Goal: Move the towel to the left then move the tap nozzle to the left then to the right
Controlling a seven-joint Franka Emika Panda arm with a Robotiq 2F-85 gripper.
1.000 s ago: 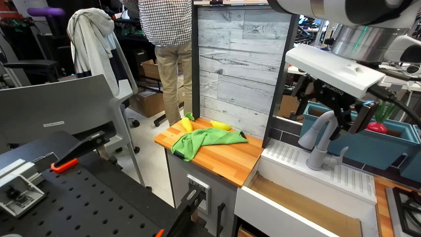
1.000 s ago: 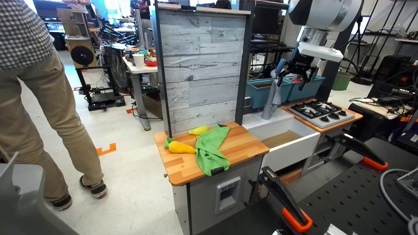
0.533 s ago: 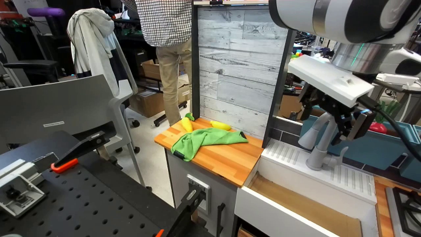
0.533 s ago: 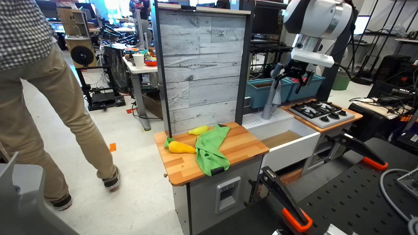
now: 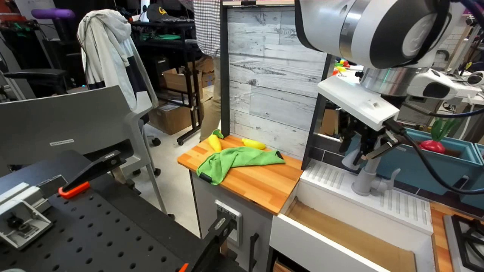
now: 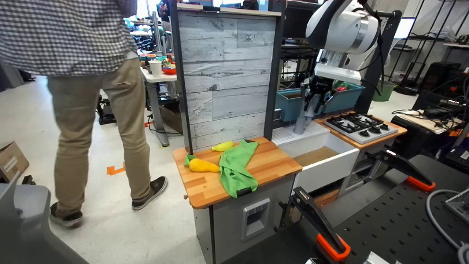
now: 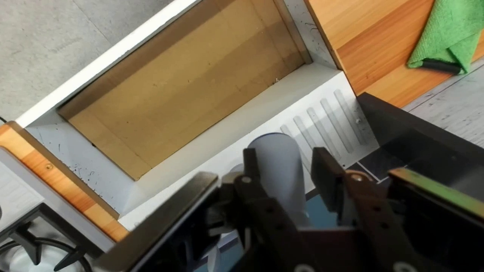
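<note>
A green towel (image 5: 238, 161) lies crumpled on the wooden counter; its near end hangs over the front edge. It shows too in the wrist view, where the towel (image 7: 450, 36) is at the upper right. The grey tap nozzle (image 7: 281, 166) stands between the fingers of my gripper (image 7: 285, 156) in the wrist view. One finger overlaps the nozzle's left side; a narrow gap shows between its right side and the right finger (image 7: 327, 172). The jaws are partly closed but not gripping. In both exterior views the gripper (image 5: 358, 149) is at the tap's upper part, covering much of it.
White sink (image 5: 321, 249) with a brown bottom below the tap. Blue planters (image 5: 408, 173) stand close behind it. A tall plank panel (image 5: 280, 83) rises beside the sink. Yellow vegetables (image 5: 214, 143) lie by the towel. A stove (image 6: 359, 126) adjoins the sink. A person (image 6: 99, 128) stands nearby.
My gripper has come down and moved towards the panel, and its jaws have narrowed around the nozzle. The person has shifted. The towel is unmoved.
</note>
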